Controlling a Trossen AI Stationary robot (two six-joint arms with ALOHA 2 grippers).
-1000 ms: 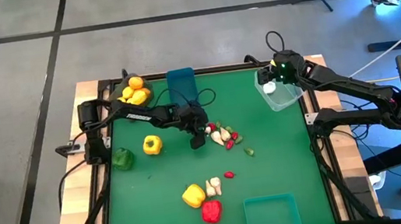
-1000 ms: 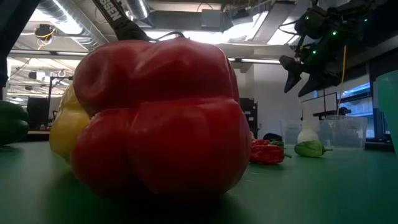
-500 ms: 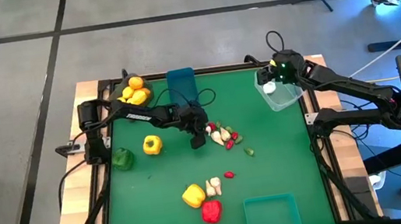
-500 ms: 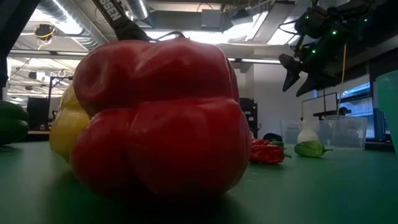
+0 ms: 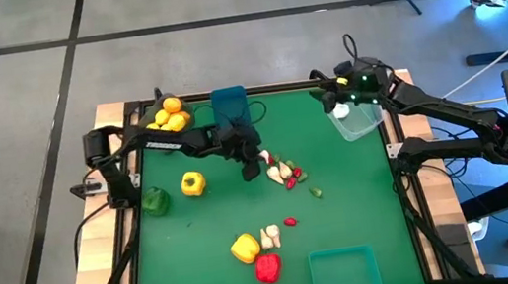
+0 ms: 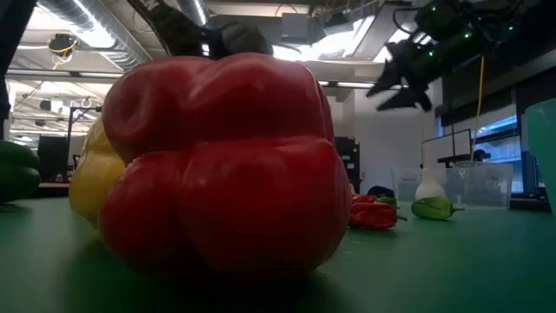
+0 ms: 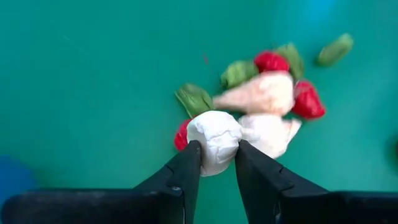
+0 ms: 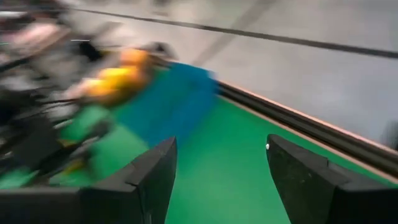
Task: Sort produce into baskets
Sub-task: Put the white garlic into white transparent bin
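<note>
Nearest the low camera, on the green surface [image 5: 201, 259], a red pepper [image 6: 217, 165] stands beside a yellow pepper [image 5: 244, 249], with the teal bin [image 5: 344, 271] close by. Farther in, the left pincer [image 7: 217, 163] is clenched on a white garlic piece [image 7: 214, 137], just above a cluster of pale pieces [image 7: 261, 93] and red and green bits [image 7: 306, 102]. At the far edge sit the blue bin [image 5: 229, 107] and the orange fruits [image 5: 171, 115]; the right pincer [image 5: 333, 101] hangs spread and empty by the clear bin [image 5: 358, 119].
</note>
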